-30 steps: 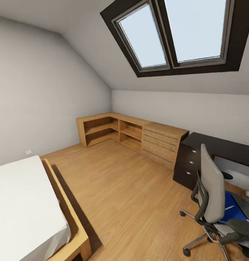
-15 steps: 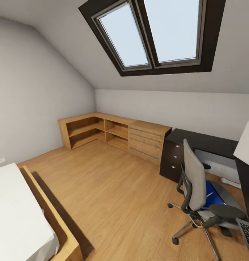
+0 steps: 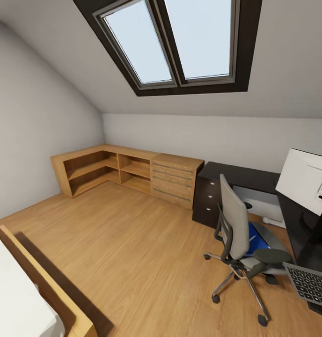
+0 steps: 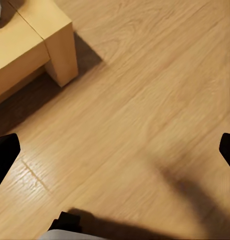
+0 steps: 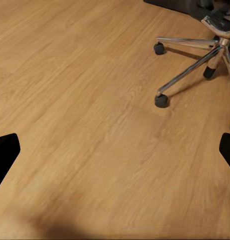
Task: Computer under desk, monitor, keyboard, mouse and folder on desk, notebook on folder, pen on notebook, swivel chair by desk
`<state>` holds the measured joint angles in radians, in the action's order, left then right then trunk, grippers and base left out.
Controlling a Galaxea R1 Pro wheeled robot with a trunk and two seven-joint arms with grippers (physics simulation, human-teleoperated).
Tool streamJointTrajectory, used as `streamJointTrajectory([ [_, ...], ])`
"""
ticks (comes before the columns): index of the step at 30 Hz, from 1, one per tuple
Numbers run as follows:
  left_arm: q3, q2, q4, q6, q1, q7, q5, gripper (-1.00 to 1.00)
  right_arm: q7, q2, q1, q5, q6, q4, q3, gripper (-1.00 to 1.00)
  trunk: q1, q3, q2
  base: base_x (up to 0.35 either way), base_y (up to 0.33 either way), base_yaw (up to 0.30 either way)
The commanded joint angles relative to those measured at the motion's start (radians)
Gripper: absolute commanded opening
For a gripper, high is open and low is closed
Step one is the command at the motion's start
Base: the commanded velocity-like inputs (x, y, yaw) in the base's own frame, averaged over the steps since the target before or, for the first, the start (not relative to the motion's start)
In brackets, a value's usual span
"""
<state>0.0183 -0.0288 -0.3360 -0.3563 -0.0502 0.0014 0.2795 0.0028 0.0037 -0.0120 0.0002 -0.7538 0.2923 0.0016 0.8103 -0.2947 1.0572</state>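
Note:
The desk (image 3: 245, 175) with its black top runs along the far wall and down the right side. On its right wing stands the monitor (image 3: 303, 185), white back toward me. The keyboard (image 3: 311, 283) lies at that wing's near end. The swivel chair (image 3: 233, 224) stands in front of the desk with its back to me. The blue folder (image 3: 257, 236) lies on its seat. A thin white streak on the folder may be the pen. The computer, mouse and notebook cannot be made out. My left gripper (image 4: 115, 152) and right gripper (image 5: 115, 152) hang open over bare floor.
A low light-wood cabinet (image 3: 128, 171) lines the far corner, left of the desk's dark drawer unit (image 3: 205, 201). The bed frame (image 3: 44, 285) (image 4: 39, 45) is at near left. The chair's chrome base (image 5: 195, 65) and casters are close to my right gripper. Open wood floor lies between.
The head camera has swung to the right, so the whole picture slid left. The monitor and the keyboard have come into view and the bed has partly left it.

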Motion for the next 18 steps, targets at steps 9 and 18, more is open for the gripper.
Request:
streamJointTrajectory([
  [9,0.004,0.0,-0.001,-0.003,0.0,0.0,0.004,1.0,-0.002,0.001,-0.001,-0.003,-0.001,-0.001,0.0,1.0,0.0,-0.012,0.001,0.0,0.001,-0.216],
  [18,0.002,-0.006,-0.007,0.0,0.0,0.005,0.006,1.0,-0.002,0.001,-0.001,-0.003,-0.001,-0.001,0.0,1.0,0.015,-0.036,0.029,0.0,0.0,-0.201],
])
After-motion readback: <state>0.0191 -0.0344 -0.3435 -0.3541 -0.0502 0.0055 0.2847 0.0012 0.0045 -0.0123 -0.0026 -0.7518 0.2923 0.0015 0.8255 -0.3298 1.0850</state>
